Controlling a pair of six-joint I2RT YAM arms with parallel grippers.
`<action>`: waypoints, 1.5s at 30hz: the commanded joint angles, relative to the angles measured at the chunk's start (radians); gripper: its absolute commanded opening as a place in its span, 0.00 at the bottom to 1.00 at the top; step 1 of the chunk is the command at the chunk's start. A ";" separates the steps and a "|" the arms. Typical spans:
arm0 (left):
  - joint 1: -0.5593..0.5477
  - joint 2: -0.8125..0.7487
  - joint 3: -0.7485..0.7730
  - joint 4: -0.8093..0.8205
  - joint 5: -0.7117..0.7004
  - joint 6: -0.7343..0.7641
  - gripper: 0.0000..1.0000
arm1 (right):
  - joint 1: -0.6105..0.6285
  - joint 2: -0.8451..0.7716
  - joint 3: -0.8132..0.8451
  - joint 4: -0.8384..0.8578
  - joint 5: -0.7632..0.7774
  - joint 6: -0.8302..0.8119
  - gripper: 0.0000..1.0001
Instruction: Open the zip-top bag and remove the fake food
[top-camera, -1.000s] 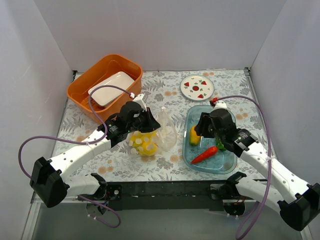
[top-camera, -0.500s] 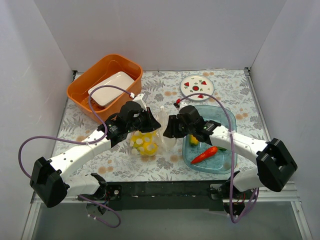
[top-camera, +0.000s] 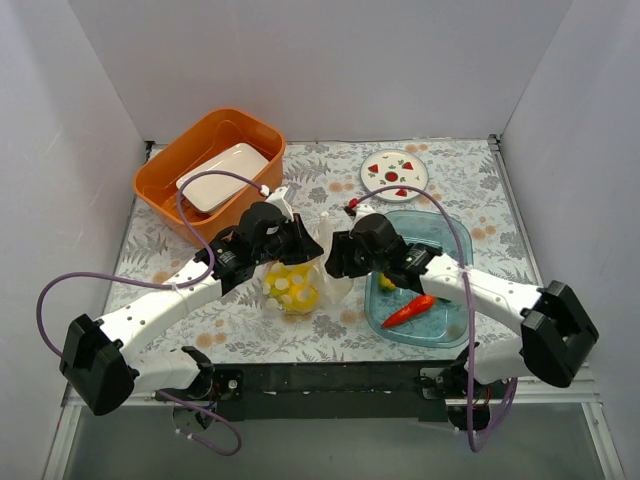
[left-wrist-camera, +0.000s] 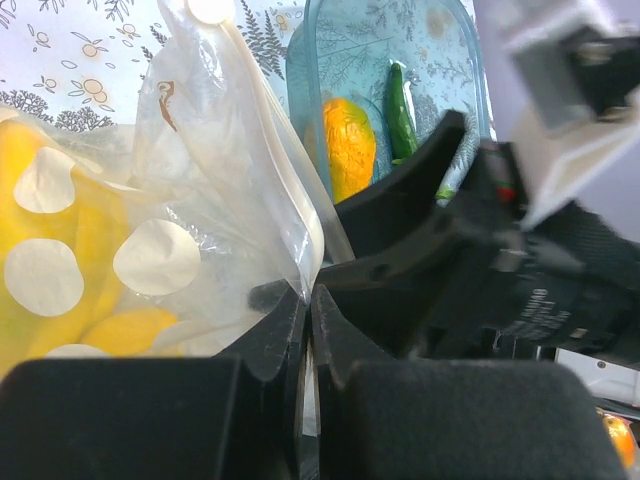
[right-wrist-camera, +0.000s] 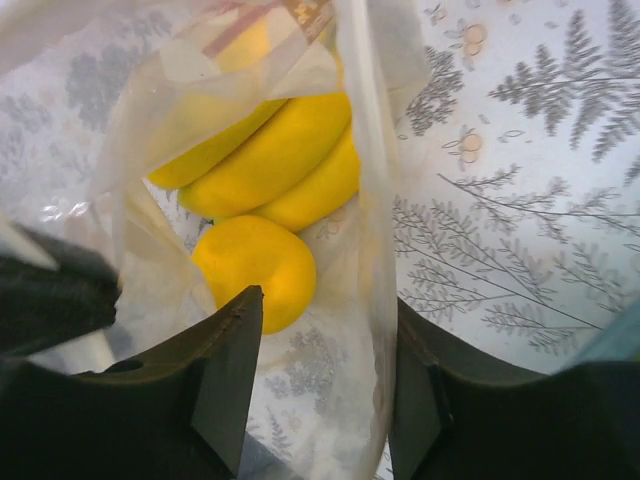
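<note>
Swung right pincer (top-camera: 335, 255) off the blue tray (top-camera: 452, 325) and across to the zip-top bag (top-camera: 300, 272) inside the last second. A second back hung over the tray, now pressed up against the bag's right side. Seen from the right wrist with fingers apart, straddling the bag's open lip, film between them, not closed on anything yet. Kept left pincer (left-wrist-camera: 308, 300) together, clamped on the bag's upper edge, holding its top up above the tabletop (top-camera: 250, 330). No shift there over the same second.

Found the bag at mid tabletop, between the two pincers, just left of the tray. Mouth already parted, judging by the right wrist view straight down into it.
- Still inside: yellow fake food (right-wrist-camera: 265, 170), several banana-like pieces plus one round yellow piece (right-wrist-camera: 255, 270).
- Already out, lying in the tray: long red pepper (top-camera: 408, 310), yellow-orange piece (left-wrist-camera: 350, 145), green piece (left-wrist-camera: 400, 95).

Read as: bag part emptied, back for another piece. Probably next: reach down into the mouth toward the round yellow piece, nearest the fingers. Risks judged: pinching film along with the food, or dragging the bag out of the left grip.

Also noted, well apart at the back: orange bin (top-camera: 165, 185) with white dish (top-camera: 222, 175) in it, strawberry plate (top-camera: 394, 175).
</note>
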 joint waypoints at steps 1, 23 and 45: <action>0.005 -0.044 -0.009 0.021 0.002 -0.010 0.00 | 0.000 -0.152 -0.012 -0.086 0.165 -0.007 0.59; 0.005 -0.057 -0.045 0.062 0.017 -0.031 0.00 | 0.054 -0.002 0.034 0.027 0.085 -0.016 0.34; 0.005 -0.277 -0.101 -0.176 -0.108 -0.116 0.82 | 0.003 0.101 -0.041 0.179 -0.127 0.005 0.31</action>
